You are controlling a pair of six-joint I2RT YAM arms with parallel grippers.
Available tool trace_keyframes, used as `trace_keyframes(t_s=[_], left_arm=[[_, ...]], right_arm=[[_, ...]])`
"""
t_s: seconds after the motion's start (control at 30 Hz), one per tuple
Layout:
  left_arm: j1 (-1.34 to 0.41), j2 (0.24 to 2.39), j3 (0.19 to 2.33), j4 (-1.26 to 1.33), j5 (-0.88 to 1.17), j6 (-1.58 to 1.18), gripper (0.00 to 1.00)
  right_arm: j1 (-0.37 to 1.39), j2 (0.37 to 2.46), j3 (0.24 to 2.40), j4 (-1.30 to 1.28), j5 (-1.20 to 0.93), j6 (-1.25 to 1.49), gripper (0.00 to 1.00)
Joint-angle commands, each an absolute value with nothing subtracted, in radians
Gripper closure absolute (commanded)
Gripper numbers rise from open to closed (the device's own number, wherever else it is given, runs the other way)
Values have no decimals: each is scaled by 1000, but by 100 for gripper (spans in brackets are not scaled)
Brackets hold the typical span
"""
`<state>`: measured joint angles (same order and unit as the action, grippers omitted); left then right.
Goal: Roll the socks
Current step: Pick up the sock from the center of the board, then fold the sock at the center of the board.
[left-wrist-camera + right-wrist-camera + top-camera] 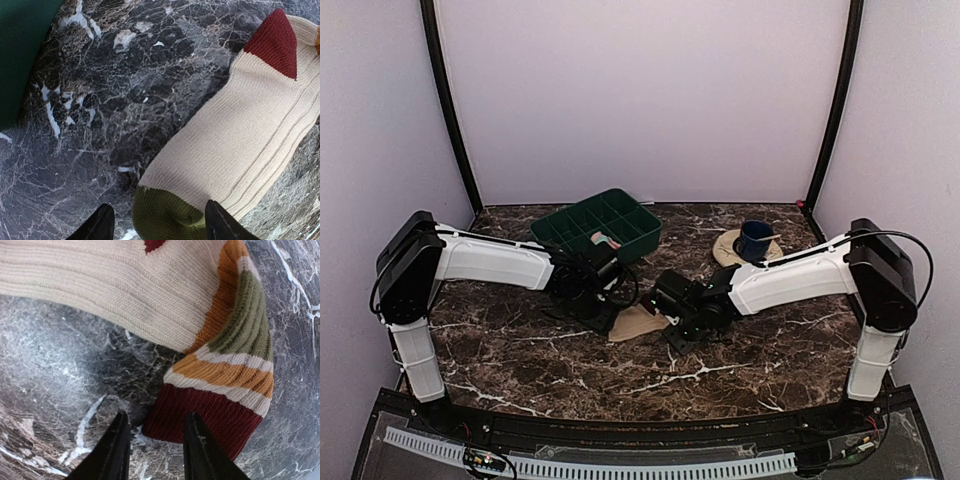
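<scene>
A tan-beige sock (638, 323) lies flat on the marble table between my two grippers. It has a maroon heel (276, 42), an olive toe (162, 215) and a striped cuff ending in a maroon band (205, 422). My left gripper (159, 227) is open, its fingers standing either side of the olive toe without pressing it. My right gripper (156, 447) is open with a narrower gap, and the corner of the maroon band lies between its fingertips (119, 442). A pink sock with teal (605, 241) lies in the green tray (575, 222).
The green divided tray stands at the back, left of centre, close behind the left arm (490, 262). A dark blue cup (755, 240) sits on a tan round mat at the back right. White walls enclose the table on three sides.
</scene>
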<state>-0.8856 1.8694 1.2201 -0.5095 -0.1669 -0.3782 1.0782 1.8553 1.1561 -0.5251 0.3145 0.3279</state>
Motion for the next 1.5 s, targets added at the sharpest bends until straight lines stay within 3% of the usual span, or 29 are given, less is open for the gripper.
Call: trace_keyframes(t_s=[0.0,0.13,0.4,0.87,1.27,1.47], left_arm=[[-885,1836,1201,-516,-184,-377,35],[-885,1836,1199,-516,-183,-379,35],[-885,1823,1193,-517,-205,-381,35],[-887,1687,1164,-470,-267,-387,35],[-937,1664,1089,-394,-251,-415,35],[-938,1638,1065,-403,-323,-451,35]], right_arm=[[1065,1890,1174,-533,320,340,69],[1057,1898,1165,-541,321,356,75],[1034,1902,1163,-561,282,377,99],[1012,1711,1254,-539,-33,443,100],[948,1472,1017,-251,-276,710,100],[927,1500,1038,-185,-334,745,100]])
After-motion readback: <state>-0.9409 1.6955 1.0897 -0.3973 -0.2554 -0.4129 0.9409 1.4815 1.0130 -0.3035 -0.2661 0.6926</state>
